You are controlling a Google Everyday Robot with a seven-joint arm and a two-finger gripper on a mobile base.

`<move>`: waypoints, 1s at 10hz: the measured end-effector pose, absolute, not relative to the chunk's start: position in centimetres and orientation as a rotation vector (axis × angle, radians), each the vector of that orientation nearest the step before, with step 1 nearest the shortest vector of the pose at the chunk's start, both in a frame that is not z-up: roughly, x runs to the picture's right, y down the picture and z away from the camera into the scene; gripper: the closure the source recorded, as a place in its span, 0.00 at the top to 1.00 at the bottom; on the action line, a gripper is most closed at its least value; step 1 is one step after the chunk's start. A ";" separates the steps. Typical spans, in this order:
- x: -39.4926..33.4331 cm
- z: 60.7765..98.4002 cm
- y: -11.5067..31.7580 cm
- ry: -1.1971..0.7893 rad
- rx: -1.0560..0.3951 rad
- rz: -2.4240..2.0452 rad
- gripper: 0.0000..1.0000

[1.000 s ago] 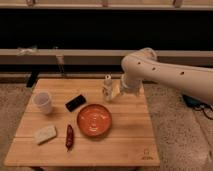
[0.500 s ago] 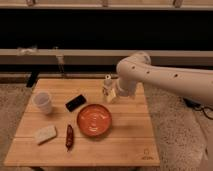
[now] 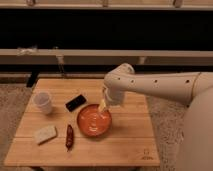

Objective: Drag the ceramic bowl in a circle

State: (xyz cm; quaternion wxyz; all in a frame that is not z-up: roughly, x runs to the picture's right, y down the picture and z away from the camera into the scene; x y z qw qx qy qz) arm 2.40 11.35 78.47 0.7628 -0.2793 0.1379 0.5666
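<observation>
Across the lower half of the view we see a light wooden table (image 3: 127,142), its slatted top standing on a speckled floor before a dark wall crossed by pale rails. Over its right side reaches the robot's white arm (image 3: 160,86), coming in from the right edge, bending above the far part of the table and turning down toward the middle.

Near the centre of the tabletop, a little toward the front, sits the ceramic bowl (image 3: 92,121), round, shallow and glossy orange-red, upright and the largest thing on the wood. Well to its left, near the far left corner, stands a small white cup (image 3: 43,101). At front left lies a pale rectangular sponge (image 3: 45,133), flat on the boards. Between cup and bowl, just beyond the bowl's far left edge, lies a flat black rectangular object (image 3: 75,102), set at a slant. Just left of the bowl, beside the sponge, lies a dark red chilli pepper (image 3: 69,136), pointing front to back.

Smallest, the gripper (image 3: 103,105) hangs at the arm's end, down at the bowl's far right rim; we cannot tell how wide it stands or whether it grips the rim.
</observation>
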 end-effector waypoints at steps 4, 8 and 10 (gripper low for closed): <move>2.0 81.5 13.0 0.336 -0.611 1.214 0.80; 1.8 83.3 13.9 0.370 -0.614 1.198 0.80; 2.0 84.0 14.2 0.381 -0.619 1.197 0.80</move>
